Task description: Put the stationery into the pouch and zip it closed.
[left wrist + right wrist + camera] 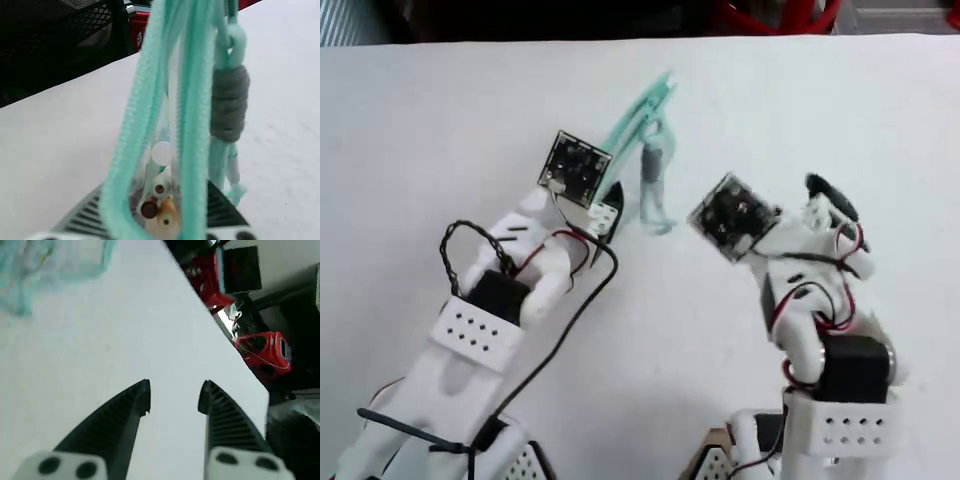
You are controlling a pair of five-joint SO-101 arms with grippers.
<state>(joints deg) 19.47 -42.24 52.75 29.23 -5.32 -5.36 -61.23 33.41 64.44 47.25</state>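
1. Nearest us in the high view, the left arm fills the lower left and the right arm the lower right of the white table point(440, 120).
2. The right gripper point(172, 395) hangs over bare table, its black fingers released and parted, nothing between them.
3. The left gripper point(607, 212), just left of the high view's centre, is clenched on one end of the pouch point(638, 120).
4. The pouch, clear with mint-green edging, slants toward the upper centre; we cannot tell whether it touches the table.
5. In the left wrist view its mint edges stand apart, and the round ends of the stationery point(159, 189) show between them, close to the fingers.
6. A mint cord with a grey wrapped section point(229, 102) hangs just beside the pouch.
7. Beyond the table's far edge sit red objects point(775, 15) and a black mesh surface point(50, 35).
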